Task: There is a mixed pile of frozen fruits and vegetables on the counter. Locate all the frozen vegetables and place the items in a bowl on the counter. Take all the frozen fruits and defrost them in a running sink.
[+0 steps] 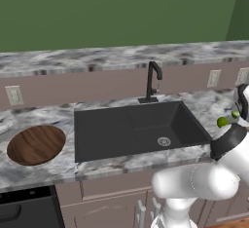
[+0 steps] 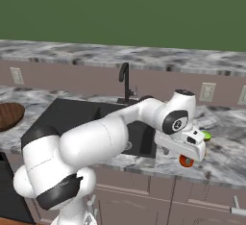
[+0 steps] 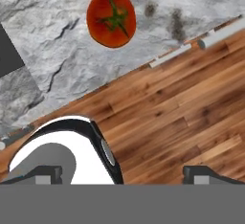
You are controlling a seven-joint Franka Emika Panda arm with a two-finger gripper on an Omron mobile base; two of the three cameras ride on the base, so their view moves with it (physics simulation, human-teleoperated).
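Now: gripper (image 3: 124, 173) spread wide, nothing held, hanging past the counter (image 3: 52, 55) front edge over the floor. Tomato (image 3: 111, 19) sits on the counter near that edge, ahead of the tips and slightly left in hand view; roundish, no long axis. Judgement: reach fwd, then down.

Marbled grey-white stone counter (image 3: 57, 50), matt; glossy red-orange tomato (image 3: 111, 19) lying ahead of the jaws; dark grained wood bowl (image 1: 36, 144); matt dark grey sink (image 1: 136, 129); black faucet (image 1: 152, 82).

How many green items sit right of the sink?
2: a green ball beside the arm, a smaller green piece just behind it. The arm may hide others.
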